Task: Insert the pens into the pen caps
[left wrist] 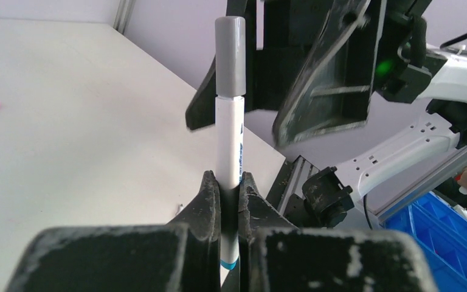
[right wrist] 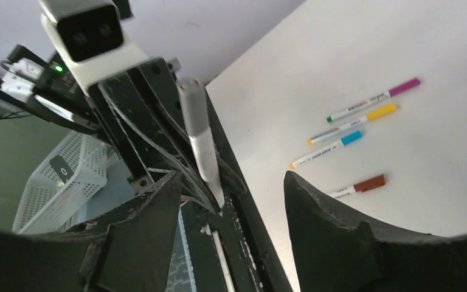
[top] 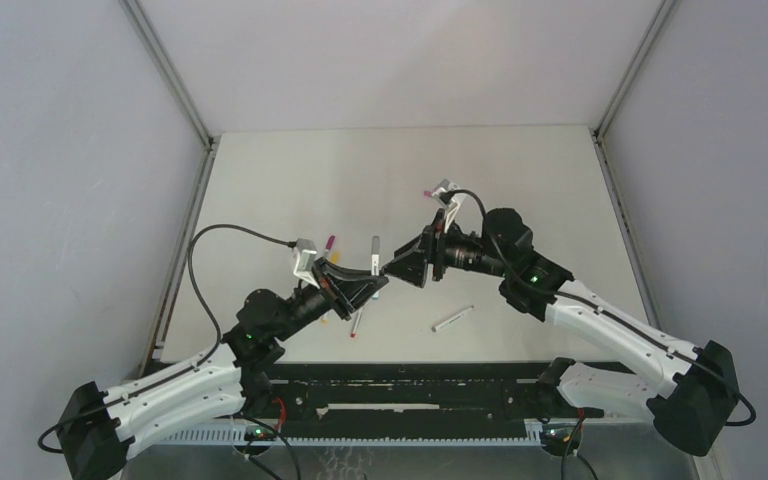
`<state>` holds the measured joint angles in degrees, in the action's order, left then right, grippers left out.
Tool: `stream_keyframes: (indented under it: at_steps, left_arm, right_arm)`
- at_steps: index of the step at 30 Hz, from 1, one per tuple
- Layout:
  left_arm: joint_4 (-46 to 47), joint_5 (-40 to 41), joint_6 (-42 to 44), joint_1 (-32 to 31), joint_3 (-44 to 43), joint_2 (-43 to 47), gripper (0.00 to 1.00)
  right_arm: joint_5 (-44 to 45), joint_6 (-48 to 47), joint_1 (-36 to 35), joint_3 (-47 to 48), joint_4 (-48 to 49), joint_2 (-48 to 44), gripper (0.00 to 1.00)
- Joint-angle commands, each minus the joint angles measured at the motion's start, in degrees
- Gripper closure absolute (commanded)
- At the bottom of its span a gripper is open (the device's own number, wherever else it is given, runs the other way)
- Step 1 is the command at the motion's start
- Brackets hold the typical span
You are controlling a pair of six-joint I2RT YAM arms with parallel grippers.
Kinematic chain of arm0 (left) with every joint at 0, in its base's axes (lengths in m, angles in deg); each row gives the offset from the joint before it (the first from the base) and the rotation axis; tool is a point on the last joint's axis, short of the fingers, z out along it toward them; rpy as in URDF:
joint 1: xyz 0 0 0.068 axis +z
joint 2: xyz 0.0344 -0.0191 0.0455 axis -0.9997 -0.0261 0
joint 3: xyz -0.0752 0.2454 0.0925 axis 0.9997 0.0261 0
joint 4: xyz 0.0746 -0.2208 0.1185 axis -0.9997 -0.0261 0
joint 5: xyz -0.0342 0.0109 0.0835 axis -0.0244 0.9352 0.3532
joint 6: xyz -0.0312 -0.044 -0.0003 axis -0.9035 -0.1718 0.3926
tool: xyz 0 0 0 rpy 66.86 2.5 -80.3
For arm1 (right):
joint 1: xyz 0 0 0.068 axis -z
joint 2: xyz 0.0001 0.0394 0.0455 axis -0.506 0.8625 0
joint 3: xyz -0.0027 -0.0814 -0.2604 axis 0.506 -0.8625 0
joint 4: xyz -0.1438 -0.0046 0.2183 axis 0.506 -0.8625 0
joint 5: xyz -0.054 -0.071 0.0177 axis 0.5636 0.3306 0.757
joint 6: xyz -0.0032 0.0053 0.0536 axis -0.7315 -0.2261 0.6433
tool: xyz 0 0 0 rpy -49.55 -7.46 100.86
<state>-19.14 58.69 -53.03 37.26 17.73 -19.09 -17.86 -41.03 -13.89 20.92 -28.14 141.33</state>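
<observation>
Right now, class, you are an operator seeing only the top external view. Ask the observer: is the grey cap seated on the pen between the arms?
Observer: In the left wrist view the grey cap sits on the pen, no gap showing.
Operator: Who holds it?
Observer: The left pincer, shut on the pen below the cap.
Operator: And the right?
Observer: The right pincer stands open beside the cap, not gripping it.

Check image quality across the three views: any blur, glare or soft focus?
Top external: even, diffuse light, faint shadows, no glare. Left wrist: grey-capped pen sharp, left gripper in the foreground soft. Right wrist: right gripper dark and blurred up close, the held pen slightly soft, loose capped pens beyond it crisp.
</observation>
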Motion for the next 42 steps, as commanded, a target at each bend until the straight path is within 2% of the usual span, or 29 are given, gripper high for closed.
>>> stream_keyframes:
  at_steps: [1, 11, 16, 19, 24, 25, 33, 36, 42]
  left_arm:
    - [1.9, -2.7, 2.2, 0.3, -0.4, 0.6, 1.0]
    - [1.9, -5.8, 2.6, 0.4, -0.9, 0.1, 1.0]
    - [1.1, -6.2, 2.7, 0.3, -1.3, 0.1, 1.0]
    - [1.0, -6.2, 2.6, 0.4, -1.4, 0.2, 1.0]
    - [1.1, -6.3, 2.5, 0.4, -1.6, 0.4, 1.0]
    - [1.0, -6.3, 2.5, 0.4, -1.5, 0.4, 1.0]
    - [4.1, -6.5, -0.4, 0.4, -0.8, 0.4, 1.0]
    - [6.1, -6.5, -2.1, 0.4, -0.2, 0.0, 1.0]
    - [8.0, -6.4, -3.7, 0.4, -0.1, -0.7, 1.0]
  right_arm:
    - [-4.8, -2.0, 1.1, 5.7, 3.5, -0.7, 0.38]
    - [-6.6, -2.7, 1.5, 11.5, 6.6, 4.2, 0.38]
    - [-9.6, -1.8, 1.2, 11.8, 7.5, 6.1, 0.48]
    - [-11.0, -1.9, 0.9, 11.8, 6.6, 6.7, 0.62]
    - [-12.1, -3.0, 0.6, 11.8, 2.7, 6.7, 0.97]
    - [-12.5, -3.2, 0.7, 11.8, 2.0, 6.7, 1.0]
    - [-20.3, -2.1, 1.5, 11.8, -1.8, 6.3, 1.0]
    - [-22.8, 0.4, 1.5, 10.9, -0.4, 6.1, 1.0]
    - [-22.6, 3.1, 0.4, 8.2, 1.8, 5.5, 1.0]
